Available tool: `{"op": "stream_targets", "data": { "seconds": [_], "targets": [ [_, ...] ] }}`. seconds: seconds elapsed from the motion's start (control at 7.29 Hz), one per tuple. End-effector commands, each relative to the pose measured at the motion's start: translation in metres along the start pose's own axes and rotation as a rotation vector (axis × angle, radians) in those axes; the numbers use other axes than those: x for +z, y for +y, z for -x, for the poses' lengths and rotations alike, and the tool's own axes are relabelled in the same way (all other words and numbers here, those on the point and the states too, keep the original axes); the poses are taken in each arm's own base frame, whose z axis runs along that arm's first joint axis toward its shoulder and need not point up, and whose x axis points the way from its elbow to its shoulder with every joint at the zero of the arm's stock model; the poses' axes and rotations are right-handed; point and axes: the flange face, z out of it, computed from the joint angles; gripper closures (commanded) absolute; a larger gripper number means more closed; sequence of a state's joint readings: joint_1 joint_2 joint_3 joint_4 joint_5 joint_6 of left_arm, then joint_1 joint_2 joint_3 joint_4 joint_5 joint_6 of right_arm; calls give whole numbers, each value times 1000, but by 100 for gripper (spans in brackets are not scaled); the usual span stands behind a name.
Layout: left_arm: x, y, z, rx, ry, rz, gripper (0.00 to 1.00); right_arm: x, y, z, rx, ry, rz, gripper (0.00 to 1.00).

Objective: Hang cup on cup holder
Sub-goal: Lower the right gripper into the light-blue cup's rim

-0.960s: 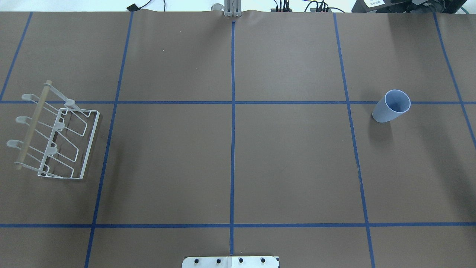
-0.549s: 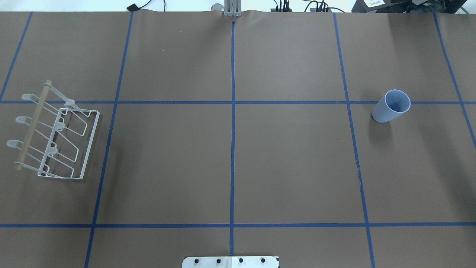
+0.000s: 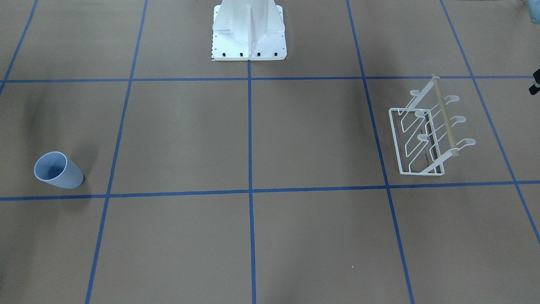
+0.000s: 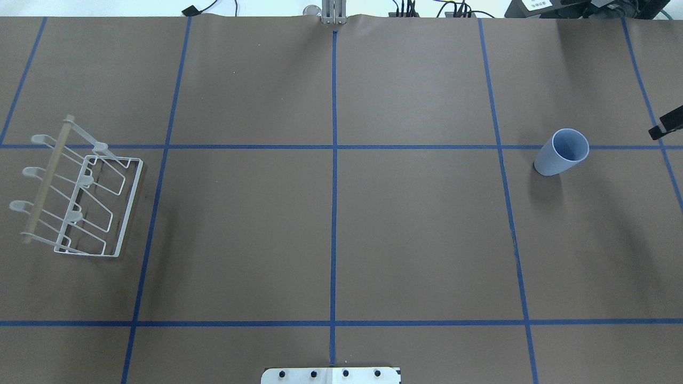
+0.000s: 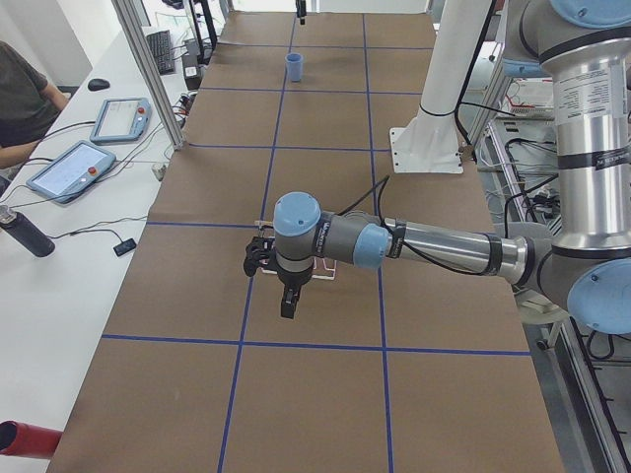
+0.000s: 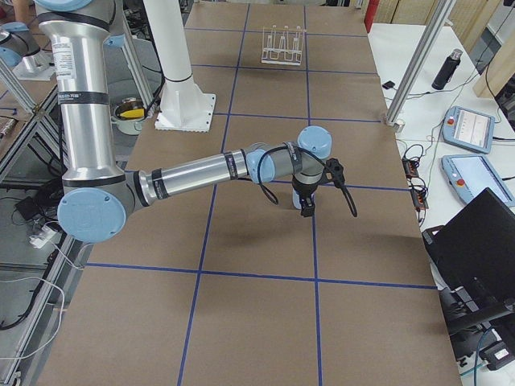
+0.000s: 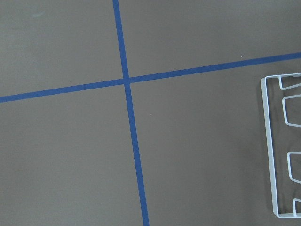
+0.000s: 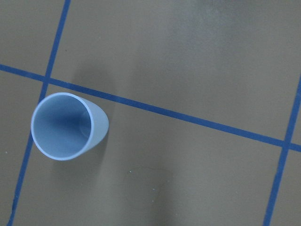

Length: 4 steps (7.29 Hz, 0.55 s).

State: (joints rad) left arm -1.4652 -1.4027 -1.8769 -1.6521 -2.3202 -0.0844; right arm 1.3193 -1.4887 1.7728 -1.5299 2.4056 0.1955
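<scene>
The pale blue cup [image 4: 560,154] stands upright, mouth up, on the robot's right side of the table, beside a blue tape crossing [image 3: 57,171]. From the right wrist camera the cup [image 8: 68,127] is seen from above at lower left, with no fingers in that view. The white wire cup holder [image 4: 47,178] with its wooden dowel sits at the far left [image 3: 445,116], with no cup on it. My left gripper [image 5: 286,307] hangs above the table near the cup holder [image 7: 269,141]. My right gripper [image 6: 307,211] hangs high near the cup. I cannot tell whether either gripper is open or shut.
The white bolted pedestal [image 3: 249,29] stands at the robot's edge of the table. Blue tape lines grid the brown mat. Tablets [image 5: 69,168], a bottle [image 5: 25,232] and a seated person's arm are beside the table's far edge.
A dark part of the right arm has come into the right edge of the overhead view. The cup and the cup holder have not moved.
</scene>
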Motion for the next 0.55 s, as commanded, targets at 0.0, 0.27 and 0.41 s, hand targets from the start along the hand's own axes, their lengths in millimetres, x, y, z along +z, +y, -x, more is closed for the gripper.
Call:
{"op": "stream_targets", "data": {
  "seconds": [0.0,0.27,0.41],
  "targets": [
    [-3,2,-2,2,2,-4,2,34,-31,38,72,-6,20,0],
    [-5,2,-4,6,3,-9,2,74,-45,52,9,37,27,0],
    [-6,2,-5,6,4,-8,1,91,-57,55,14,51,42,0]
  ]
}}
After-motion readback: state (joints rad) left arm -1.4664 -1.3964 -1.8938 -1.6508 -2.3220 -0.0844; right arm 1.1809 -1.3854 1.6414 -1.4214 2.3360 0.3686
